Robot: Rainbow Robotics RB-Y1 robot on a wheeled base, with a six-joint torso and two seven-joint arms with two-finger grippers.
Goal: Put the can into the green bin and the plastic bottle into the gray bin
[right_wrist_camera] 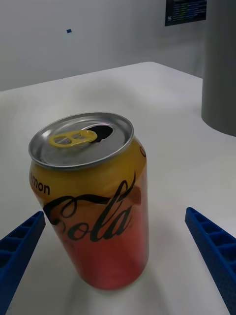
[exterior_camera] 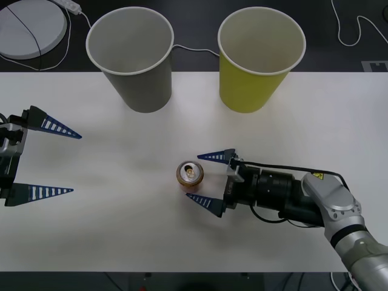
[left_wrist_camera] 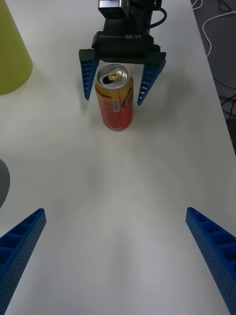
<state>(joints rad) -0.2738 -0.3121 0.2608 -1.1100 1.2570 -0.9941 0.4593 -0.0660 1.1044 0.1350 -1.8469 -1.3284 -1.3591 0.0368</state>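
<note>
Blue fingers of the right gripper (exterior_camera: 204, 182) stand apart astride the upright can (exterior_camera: 190, 175), so it should advance until the can sits deeper between them, then close squarely.

1. The can (right_wrist_camera: 91, 197) carries dark script on its side, of which "Cola" is readable in the right wrist view.
2. On the same can, just under its gold shoulder, the letters "mon" stand in small dark print, the start of the word cut off by the can's curve.
3. In the left wrist view the can (left_wrist_camera: 114, 98) shows a small word ending in "Lemon" and a white barcode panel whose digits are too small to read.
4. The right gripper (left_wrist_camera: 117, 83) has "RB-Y1" in pale letters on its black housing.
5. A yellow warning sticker (exterior_camera: 316, 176) sits on the right arm; its symbol cannot be made out.
6. A dark screen behind holds lines of text too small to read.
</note>
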